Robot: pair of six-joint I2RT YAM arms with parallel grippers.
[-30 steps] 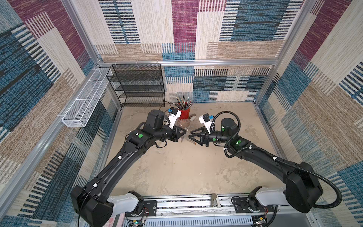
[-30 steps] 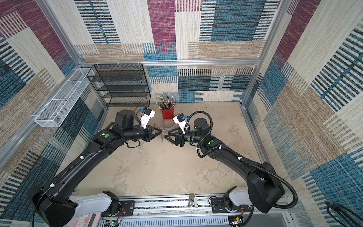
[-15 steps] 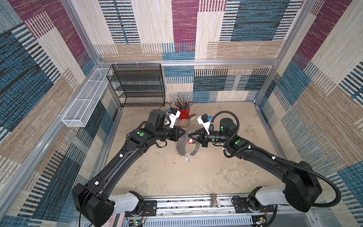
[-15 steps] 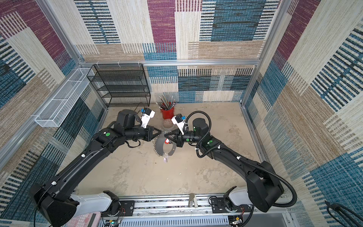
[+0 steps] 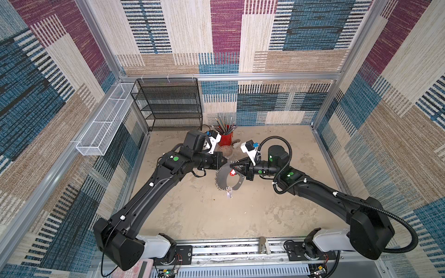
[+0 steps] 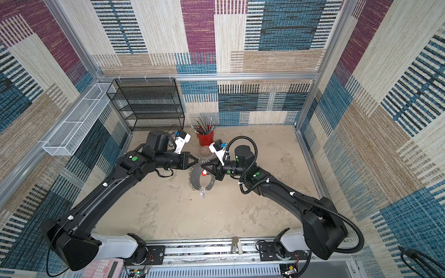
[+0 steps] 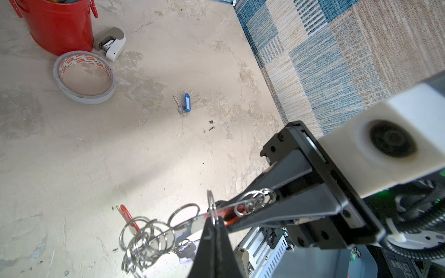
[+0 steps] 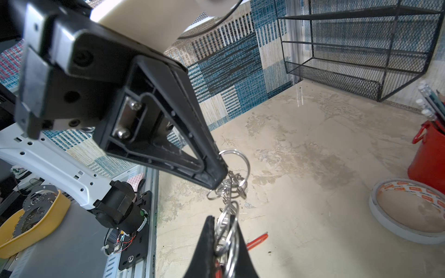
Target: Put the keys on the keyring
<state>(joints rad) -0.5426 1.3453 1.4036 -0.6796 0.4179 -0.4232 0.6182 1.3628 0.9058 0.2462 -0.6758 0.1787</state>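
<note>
- Above the desk [image 5: 204, 211], between your two arms, what is it that hangs?
- It is the keyring [image 5: 223, 177], only one, lifted clear of the surface. My left hand [image 5: 225, 161] is clenched on a split ring at its upper end. My right hand [image 5: 231, 166] is clenched on some rings just beside it. The two hands nearly touch.
- And how far is the work?
- I judge about one third. One pale-tagged key [image 5: 229, 192] hangs already from a ring at the low end of the plate. The blue key [image 7: 186, 106] lies alone on the desk, well apart from both hands, not yet taken.
- You have three keys, no?
- I count two for sure. For the third, a red tag [image 7: 231, 216] seems pinched between my right fingers [image 8: 207, 243] together with the rings, so I think this one is the key in work now. But a red strip [image 7: 128, 217] lies also on the desk below the rings, and I cannot tell what it is.
- How many rings?
- Many along the outer edge. They overlap too much for an honest count.
- Other things?
- One tape roll [image 7: 81, 99] and one red pot [image 7: 60, 26] with pencils, just beside each other toward the back of the desk.
</note>
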